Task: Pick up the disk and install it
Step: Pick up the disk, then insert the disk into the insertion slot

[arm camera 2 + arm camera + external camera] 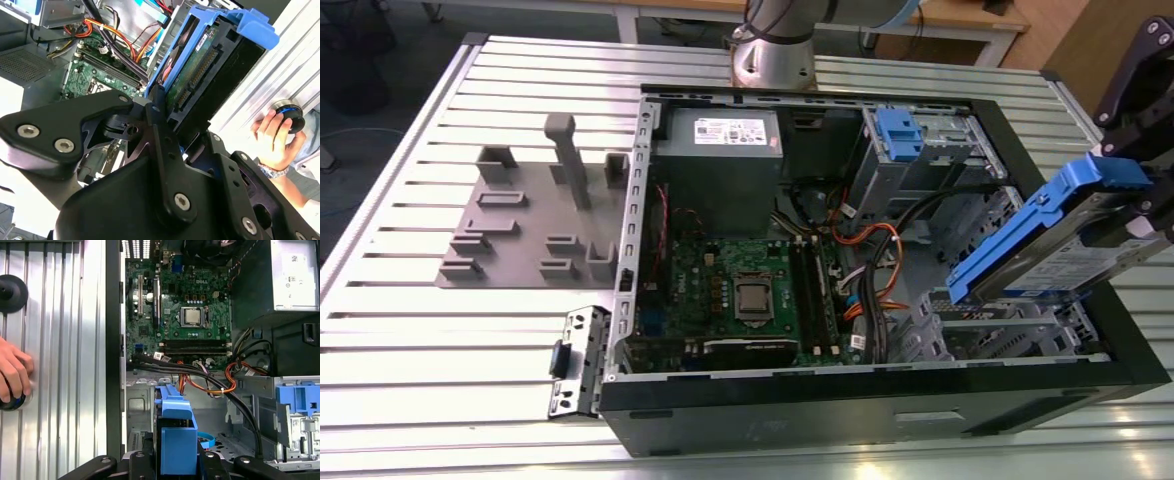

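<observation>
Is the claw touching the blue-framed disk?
Touching. In the second wrist view the claw clamps the disk, black metal pressed right against its blue rail, no gap.

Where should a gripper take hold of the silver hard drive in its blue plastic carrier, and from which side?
Probably at its raised end, from above. The silver hard drive is long, flat and tilted, lower end toward the metal drive cage, so that end stays free. The gripper clamps it there.

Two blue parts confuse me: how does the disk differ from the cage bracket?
The disk hangs tilted, clamped in the pincer; the bracket sits on the cage. The disk is part silver; the bracket is all blue. Both have blue plastic.
</observation>
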